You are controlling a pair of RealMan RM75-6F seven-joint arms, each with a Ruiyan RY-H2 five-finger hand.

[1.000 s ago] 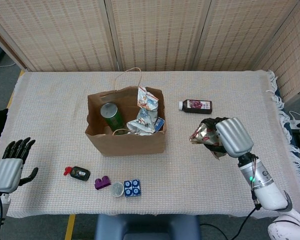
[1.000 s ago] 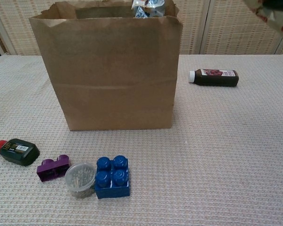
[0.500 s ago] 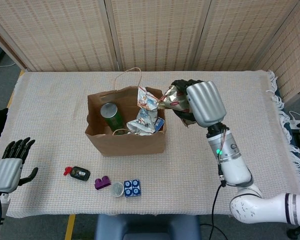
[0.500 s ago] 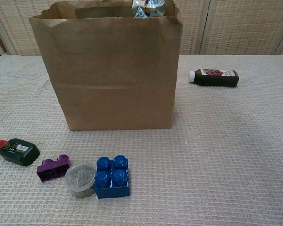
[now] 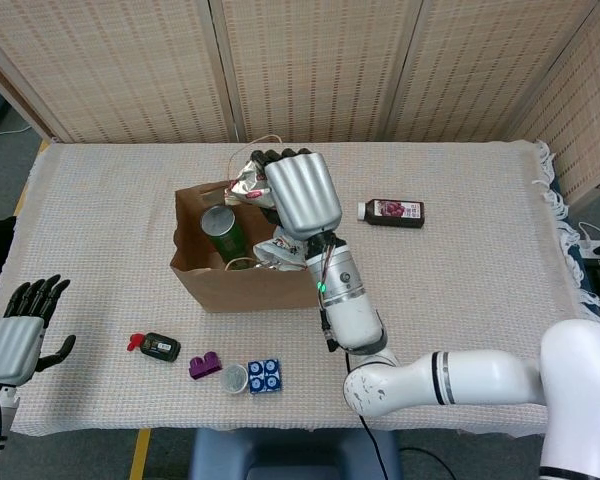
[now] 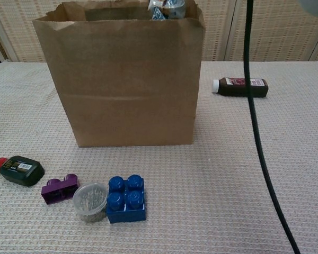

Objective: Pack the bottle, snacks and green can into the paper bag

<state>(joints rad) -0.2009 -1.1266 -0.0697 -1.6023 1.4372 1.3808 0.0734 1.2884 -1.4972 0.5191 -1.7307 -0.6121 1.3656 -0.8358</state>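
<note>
**Snack packet held over the open bag**

The right robot hand (image 5: 298, 190) pinches a crinkled snack packet (image 5: 247, 177) above the paper bag (image 5: 248, 275). Best released low, beside the green can (image 5: 220, 228). The bottle (image 5: 392, 212) lies on the worktop (image 5: 480, 300). The left robot hand (image 5: 25, 328) rests spread.

My right hand (image 5: 302, 190), silver-grey with black fingers, is holding a crinkled silver snack packet (image 5: 248, 180) with red print. The paper bag (image 6: 122, 79) is showing plain brown, the can (image 5: 220, 229) inside it dark green. The bottle (image 6: 240, 87) is showing dark with a white cap and a purple label. The table (image 5: 460, 290) is wearing a beige waffle weave. One brick (image 6: 125, 199) is showing blue, another (image 6: 59, 188) purple.
</note>
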